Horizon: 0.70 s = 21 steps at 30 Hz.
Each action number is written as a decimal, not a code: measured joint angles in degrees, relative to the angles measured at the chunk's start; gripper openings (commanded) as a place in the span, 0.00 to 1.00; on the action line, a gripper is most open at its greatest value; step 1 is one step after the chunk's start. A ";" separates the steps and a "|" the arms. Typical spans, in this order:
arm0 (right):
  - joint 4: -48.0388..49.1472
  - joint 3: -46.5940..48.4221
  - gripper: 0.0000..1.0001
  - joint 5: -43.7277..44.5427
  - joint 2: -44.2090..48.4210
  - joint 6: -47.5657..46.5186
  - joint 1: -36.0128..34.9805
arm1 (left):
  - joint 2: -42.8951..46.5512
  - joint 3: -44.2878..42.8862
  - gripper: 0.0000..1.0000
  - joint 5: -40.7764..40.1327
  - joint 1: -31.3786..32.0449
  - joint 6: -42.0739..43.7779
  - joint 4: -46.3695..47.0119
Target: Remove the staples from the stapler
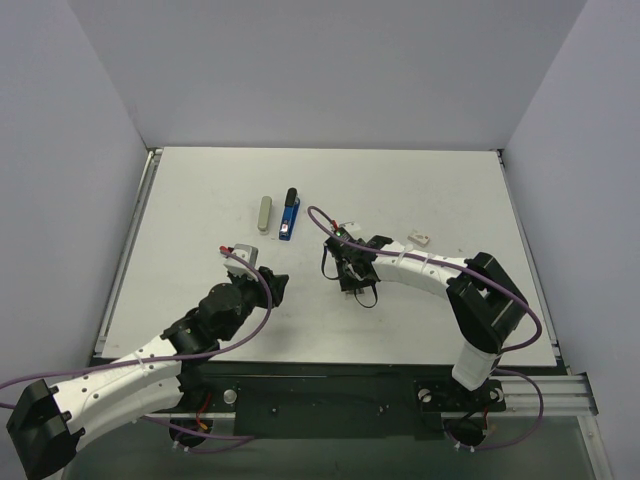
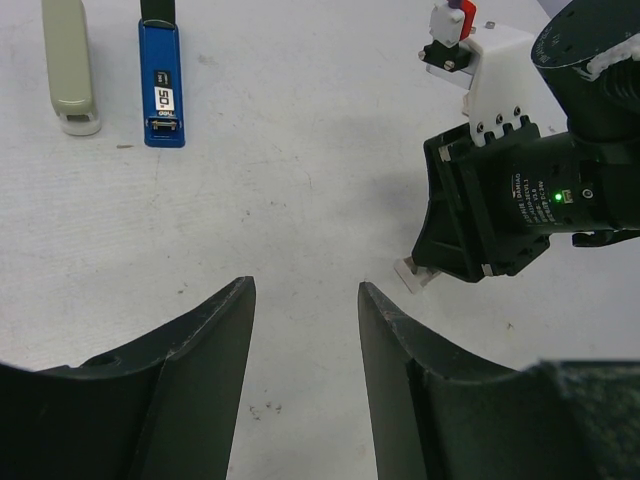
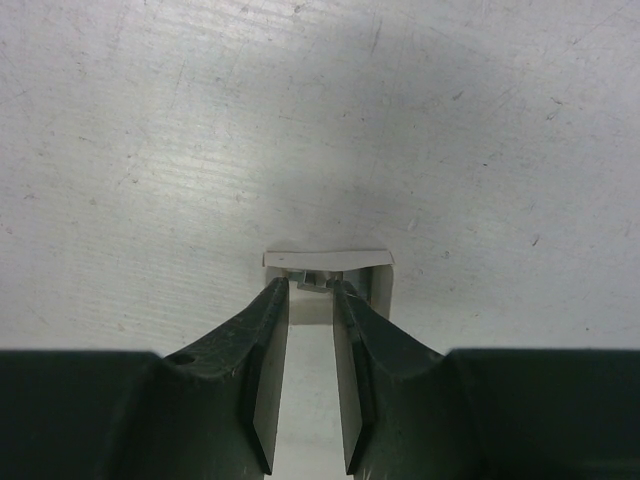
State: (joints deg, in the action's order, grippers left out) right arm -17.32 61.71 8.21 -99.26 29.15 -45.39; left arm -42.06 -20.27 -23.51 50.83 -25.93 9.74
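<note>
The blue stapler (image 1: 289, 215) lies at mid table and also shows in the left wrist view (image 2: 160, 85). My right gripper (image 1: 352, 283) points down at the table, right of the stapler. In the right wrist view its tips (image 3: 311, 285) are parted over a tiny grey strip of staples (image 3: 318, 280) inside a small white open paper tray (image 3: 330, 258). The tray's corner peeks out under that gripper in the left wrist view (image 2: 415, 275). My left gripper (image 1: 275, 285) is open and empty (image 2: 305, 285), well above bare table, left of the right gripper.
A beige oblong piece (image 1: 264, 213) lies just left of the stapler and also shows in the left wrist view (image 2: 70, 65). A small white bit (image 1: 419, 238) lies behind the right arm. Grey walls close in the table on three sides.
</note>
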 measured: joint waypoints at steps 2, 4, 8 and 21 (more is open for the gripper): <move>0.00 0.00 0.19 0.04 0.00 0.00 0.00 | -0.02 0.00 0.56 0.00 0.00 0.00 0.00; 0.00 0.00 0.19 0.17 0.00 0.00 0.02 | -0.02 0.00 0.56 0.00 0.00 0.00 0.02; 0.00 0.00 0.19 0.48 0.00 0.00 0.04 | -0.02 0.00 0.56 0.00 0.00 0.00 0.00; 0.02 -0.44 0.19 0.55 0.00 0.96 0.04 | -0.22 0.00 0.56 0.17 0.00 0.00 0.02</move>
State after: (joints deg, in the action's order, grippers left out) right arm -17.30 61.28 8.75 -99.26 30.11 -45.34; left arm -42.28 -20.27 -23.33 50.83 -25.93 9.76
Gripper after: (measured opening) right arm 0.191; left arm 0.558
